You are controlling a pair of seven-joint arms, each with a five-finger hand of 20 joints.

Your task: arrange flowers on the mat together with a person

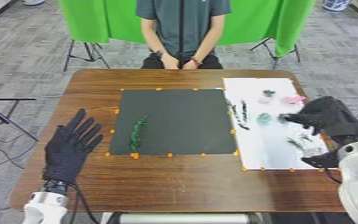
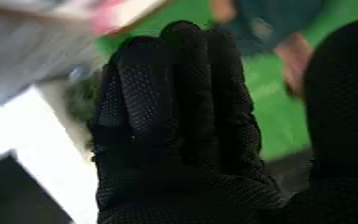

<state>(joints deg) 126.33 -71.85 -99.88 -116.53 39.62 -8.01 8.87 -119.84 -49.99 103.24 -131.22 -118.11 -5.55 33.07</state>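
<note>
One green sprig (image 1: 138,132) is lying on the dark mat (image 1: 180,122)

Green and slender, the sprig is resting on the left part of the mat, running roughly from its near edge toward its far edge. Orange markers (image 1: 118,111) are dotting the table around the mat's border.

A white sheet (image 1: 266,159) is lying just to the right of the mat and is carrying the other pieces. Dark green stems (image 1: 244,111) are lying close to the mat's right edge. Farther right of the mat, a pale green flower (image 1: 264,118) is sitting on the sheet, with a small dark piece (image 1: 269,93) and a pink flower (image 1: 293,100) lying beyond it. A leafy sprig (image 1: 295,143) is lying nearer the robot, to the right of the mat's near part.

The right hand (image 1: 328,116) is hovering well to the right of the mat, over the sheet's outer side. Its fingers (image 2: 189,90) are bent and close together, while the thumb (image 2: 346,90) is standing wide apart from them.

The left hand (image 1: 69,145) is lying left of the mat, over the brown table (image 1: 158,185). It is keeping a wide, relaxed shape, its fingers straight, spread and pointing away from the robot.
</note>
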